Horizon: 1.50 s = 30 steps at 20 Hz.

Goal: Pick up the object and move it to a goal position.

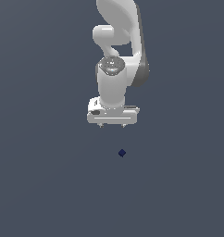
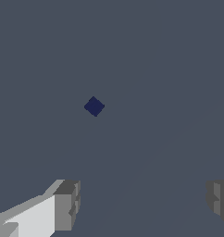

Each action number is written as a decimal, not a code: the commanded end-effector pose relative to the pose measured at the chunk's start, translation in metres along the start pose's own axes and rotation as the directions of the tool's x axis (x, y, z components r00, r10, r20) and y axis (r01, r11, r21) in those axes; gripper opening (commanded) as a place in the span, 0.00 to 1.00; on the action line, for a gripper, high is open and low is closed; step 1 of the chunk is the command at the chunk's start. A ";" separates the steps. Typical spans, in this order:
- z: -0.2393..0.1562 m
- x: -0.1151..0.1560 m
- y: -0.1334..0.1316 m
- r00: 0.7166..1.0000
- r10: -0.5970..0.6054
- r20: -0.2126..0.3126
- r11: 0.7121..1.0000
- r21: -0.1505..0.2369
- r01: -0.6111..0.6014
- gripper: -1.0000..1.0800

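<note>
With its jaws spread wide and empty, the gripper [image 1: 112,125] hangs above the bare surface, apart from the tiny navy cube [image 1: 122,152], which sits corner-on, so a descent without realignment risks fingers [image 2: 66,204] nudging it aside.

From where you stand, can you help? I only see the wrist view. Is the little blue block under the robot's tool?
Observer: Not quite. In the exterior view the dark blue cube lies apart from the tool, lower in the picture and slightly toward that view's right.
Operator: Is the tool touching it?
Observer: No. A clear gap of plain grey floor shows between them.
Operator: What is behind the tool?
Observer: The white arm rises above it and runs out of the exterior view's top edge.
</note>
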<state>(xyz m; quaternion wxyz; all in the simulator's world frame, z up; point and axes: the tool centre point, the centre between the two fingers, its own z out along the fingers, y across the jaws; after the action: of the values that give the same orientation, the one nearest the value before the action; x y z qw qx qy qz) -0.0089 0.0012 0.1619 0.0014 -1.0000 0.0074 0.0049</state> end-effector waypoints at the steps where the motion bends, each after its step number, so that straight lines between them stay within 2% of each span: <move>1: 0.000 0.000 0.000 1.000 0.000 0.000 1.000 0.000 0.000 0.96; 10: 0.006 -0.002 -0.019 1.000 -0.030 -0.003 0.999 -0.016 0.030 0.96; 18: 0.008 0.000 -0.019 0.999 -0.049 -0.002 0.999 -0.016 0.049 0.96; 25: 0.017 0.009 -0.023 0.989 -0.145 0.000 0.989 -0.019 0.145 0.96; 30: 0.028 0.019 -0.027 0.967 -0.256 0.002 0.966 -0.021 0.256 0.96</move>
<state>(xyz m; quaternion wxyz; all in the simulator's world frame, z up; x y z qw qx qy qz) 0.0073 0.0268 0.1372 -0.0084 -0.9946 -0.1037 0.0041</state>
